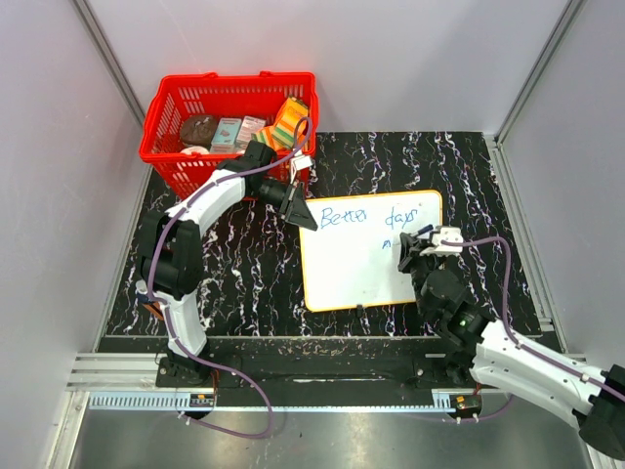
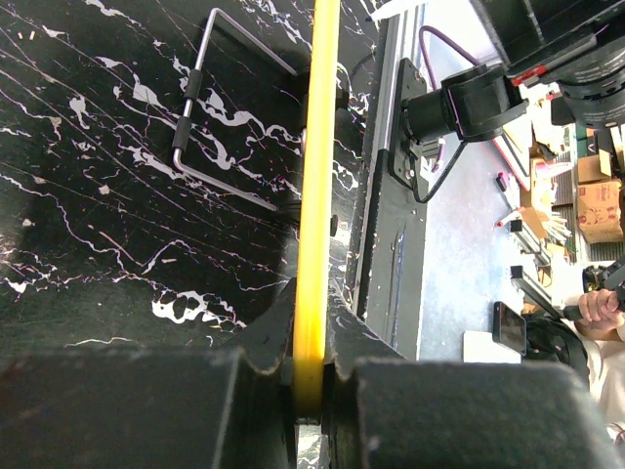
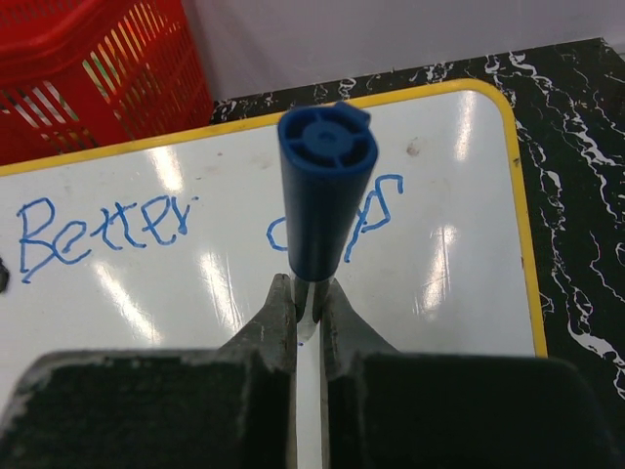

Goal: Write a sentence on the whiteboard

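Sentence point(image 1: 376, 215): blue marker script, first line reads "Better days". In the right wrist view "Better" is clear, while "days" is half hidden behind the marker.
Second line: a short blue mark just ahead of the right gripper point(image 1: 415, 246), too small to read.
Whiteboard point(image 1: 352, 269): white with a yellow rim, held up off the table point(image 1: 244, 283) between the two grippers. Its near edge is cut off in the right wrist view.
Left gripper point(image 2: 311, 383): fingers pinched on the board's yellow rim, at the corner beside "Better". Only the edge of the board shows in its own camera.
Right gripper: fingers pinched on the marker point(image 3: 325, 186) over the board's right part, below "days".
Marker: blue barrel standing up from the fingers with its butt end toward the camera. The tip is hidden and no label is visible.
Basket point(image 1: 156, 122): red, just beyond the left gripper. It holds packets whose labels are too small to read.
Wire bracket point(image 2: 210, 117): bent metal rod on the table, left of the rim. One end is hidden behind the board.
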Tool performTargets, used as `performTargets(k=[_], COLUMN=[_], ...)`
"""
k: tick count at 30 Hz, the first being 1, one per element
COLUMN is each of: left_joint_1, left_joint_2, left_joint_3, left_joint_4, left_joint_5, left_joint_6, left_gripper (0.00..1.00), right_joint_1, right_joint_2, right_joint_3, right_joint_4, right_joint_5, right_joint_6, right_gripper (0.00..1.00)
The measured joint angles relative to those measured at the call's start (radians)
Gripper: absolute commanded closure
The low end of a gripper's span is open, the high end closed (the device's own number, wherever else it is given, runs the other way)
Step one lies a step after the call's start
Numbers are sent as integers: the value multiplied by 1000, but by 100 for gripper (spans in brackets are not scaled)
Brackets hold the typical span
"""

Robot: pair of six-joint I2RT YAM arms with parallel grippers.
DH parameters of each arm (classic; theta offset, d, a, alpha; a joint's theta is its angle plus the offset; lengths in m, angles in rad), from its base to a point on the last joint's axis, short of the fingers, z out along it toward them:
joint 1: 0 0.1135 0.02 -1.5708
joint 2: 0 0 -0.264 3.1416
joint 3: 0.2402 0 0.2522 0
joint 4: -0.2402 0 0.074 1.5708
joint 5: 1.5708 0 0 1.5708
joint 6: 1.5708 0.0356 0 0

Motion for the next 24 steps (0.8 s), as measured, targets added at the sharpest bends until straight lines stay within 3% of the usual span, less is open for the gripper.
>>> performTargets(k=[5,14,24], left_joint_1=[-1,-1,-1], left_joint_2=[0,0,0], left_joint_3=[0,0,0], left_joint_4=[0,0,0], left_joint_5=[0,0,0], left_joint_6=[2,2,2], left_gripper=[100,100,100], right_joint_1=[0,-3,-17], right_joint_2=[-32,99,130], right_joint_3=[11,29,37], right_joint_4=[-3,19,60], right_joint_5=[1,1,-1], right_joint_6=[-21,-53,-60], right_gripper=[100,100,100])
